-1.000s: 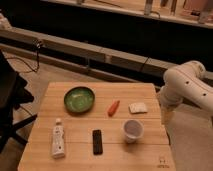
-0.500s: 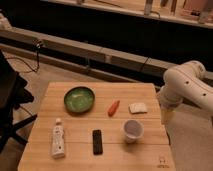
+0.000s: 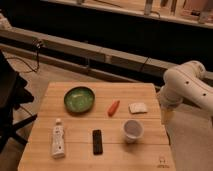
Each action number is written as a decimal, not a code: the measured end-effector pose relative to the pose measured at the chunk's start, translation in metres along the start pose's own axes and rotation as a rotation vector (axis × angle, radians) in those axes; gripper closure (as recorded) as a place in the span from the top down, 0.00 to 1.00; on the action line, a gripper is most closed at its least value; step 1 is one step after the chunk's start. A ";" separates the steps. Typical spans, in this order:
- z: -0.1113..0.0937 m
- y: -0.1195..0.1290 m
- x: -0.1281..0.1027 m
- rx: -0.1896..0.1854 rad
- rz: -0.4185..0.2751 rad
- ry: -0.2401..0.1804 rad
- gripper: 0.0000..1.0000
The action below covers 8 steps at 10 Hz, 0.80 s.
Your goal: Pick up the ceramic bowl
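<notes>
The ceramic bowl (image 3: 79, 98) is wide, shallow and green inside with a darker rim. It sits upright on the wooden table (image 3: 145, 155), in the far left part of the top. My white arm (image 3: 186, 85) bends in from the right. The gripper (image 3: 166, 117) hangs down just past the table's right edge, well to the right of the bowl and apart from it. It holds nothing that I can see.
On the table lie an orange carrot-like piece (image 3: 113, 107), a white sponge-like block (image 3: 138, 107), a small white cup (image 3: 133, 130), a black remote (image 3: 97, 141) and a white bottle (image 3: 58, 139). A dark chair (image 3: 10, 100) stands at the left. A long ledge (image 3: 100, 52) runs behind.
</notes>
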<state>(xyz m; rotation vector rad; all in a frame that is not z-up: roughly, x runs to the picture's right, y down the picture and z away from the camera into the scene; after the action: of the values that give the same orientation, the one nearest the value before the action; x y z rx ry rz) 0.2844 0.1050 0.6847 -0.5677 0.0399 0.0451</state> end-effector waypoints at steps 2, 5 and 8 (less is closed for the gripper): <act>0.000 0.000 0.000 0.000 0.000 0.000 0.80; 0.000 0.000 -0.002 0.000 0.001 0.000 0.80; 0.003 -0.007 -0.024 -0.001 -0.011 -0.006 0.80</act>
<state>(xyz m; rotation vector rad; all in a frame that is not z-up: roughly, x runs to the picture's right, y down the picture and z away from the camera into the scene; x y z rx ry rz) 0.2609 0.1000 0.6919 -0.5690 0.0305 0.0364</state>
